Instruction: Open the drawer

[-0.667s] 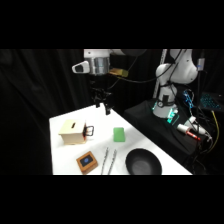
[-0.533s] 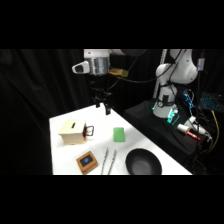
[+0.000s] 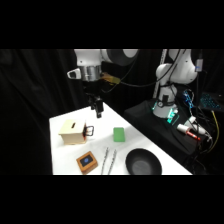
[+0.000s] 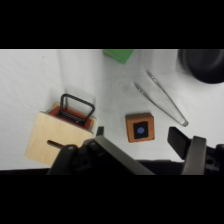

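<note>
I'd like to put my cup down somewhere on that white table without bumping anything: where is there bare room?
Free: the back strip between the tan wooden box and the green block, and the left margin beside the box. Crowded: the front, where the flat wooden square, metal tongs and black bowl sit close together.

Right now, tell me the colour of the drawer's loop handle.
Black. The handle on the drawer shows best in the wrist view.

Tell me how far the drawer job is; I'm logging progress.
Done: nothing yet; the drawer looks still shut, its reddish-orange front showing behind its black handle. In hand: nothing; the gripper hangs above it, jaws open and empty. Left: grasping the handle and pulling the drawer out.
</note>
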Controlling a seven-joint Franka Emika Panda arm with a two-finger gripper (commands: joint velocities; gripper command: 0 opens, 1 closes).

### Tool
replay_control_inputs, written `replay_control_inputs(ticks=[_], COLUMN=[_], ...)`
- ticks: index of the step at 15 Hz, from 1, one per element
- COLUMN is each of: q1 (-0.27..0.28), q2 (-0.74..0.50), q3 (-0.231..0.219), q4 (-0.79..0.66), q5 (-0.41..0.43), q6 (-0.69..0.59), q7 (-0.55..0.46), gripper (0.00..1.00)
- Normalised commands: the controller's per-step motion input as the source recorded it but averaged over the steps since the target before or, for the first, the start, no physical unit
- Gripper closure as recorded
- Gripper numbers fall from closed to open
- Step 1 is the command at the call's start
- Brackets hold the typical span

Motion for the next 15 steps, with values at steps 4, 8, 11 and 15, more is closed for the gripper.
replay_control_inputs(ticks=[4, 8, 11, 15], q1=[-0.046, -0.015, -0.019, -0.029], q2=[0.23, 0.24, 0.23, 0.24], q3=[-0.082, -0.059, -0.029, -0.021], q4=[0.25, 0.21, 0.19, 0.2], q5=[-0.087, -0.063, 0.04, 0.118], q6=[0.16, 0.18, 0.19, 0.2], q7=[0.34, 0.31, 0.21, 0.13], gripper=[0.0, 0.0, 0.0, 0.0])
